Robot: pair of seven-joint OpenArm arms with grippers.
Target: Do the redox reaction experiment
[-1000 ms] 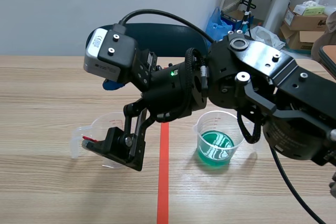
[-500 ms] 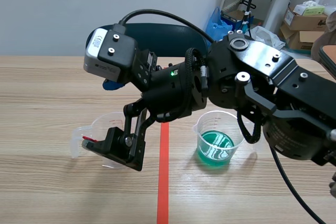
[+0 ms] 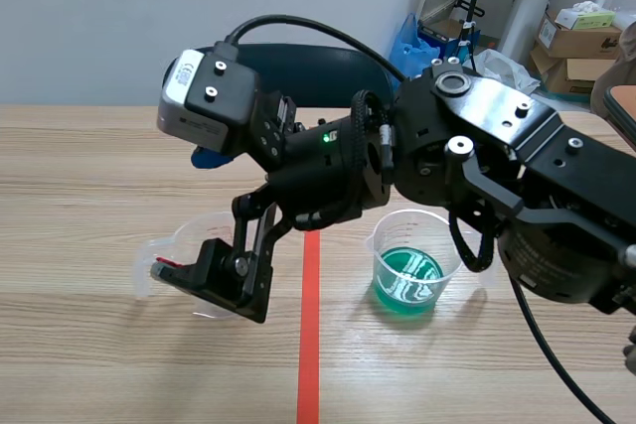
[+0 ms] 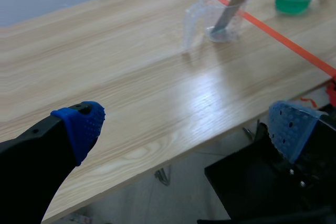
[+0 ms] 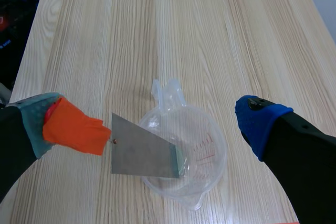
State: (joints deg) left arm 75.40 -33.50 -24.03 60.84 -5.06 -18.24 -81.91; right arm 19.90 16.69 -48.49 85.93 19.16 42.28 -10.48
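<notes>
On the pale wood-grain worktop (image 5: 210,24), a clear plastic measuring cup (image 5: 202,166) with a pour spout and a small handle stands on the left-edge side of the orange-red tape line (image 3: 309,345). It sits well in from the far edge. Faint red graduation marks (image 5: 206,151) show on its wall, too thin to read.

A flat grey metal plate (image 5: 139,150) leans in this cup, with one lower corner inside it. The plate's upper end is wrapped in orange tape (image 5: 76,132) and lies against the grey-green dotted pad of one finger. The right hand (image 5: 157,124) is spread wide above the cup, its blue-padded finger well apart from the plate.

Across the tape line stands a second clear plastic cup holding green liquid (image 3: 407,270), its rim partly hidden behind the right arm.

The grey camera housing (image 3: 204,96) on that arm carries a small label that cannot be read.

The left hand (image 4: 186,127) hangs spread beyond the worktop's near edge, its blue dotted pads apart and holding nothing.
</notes>
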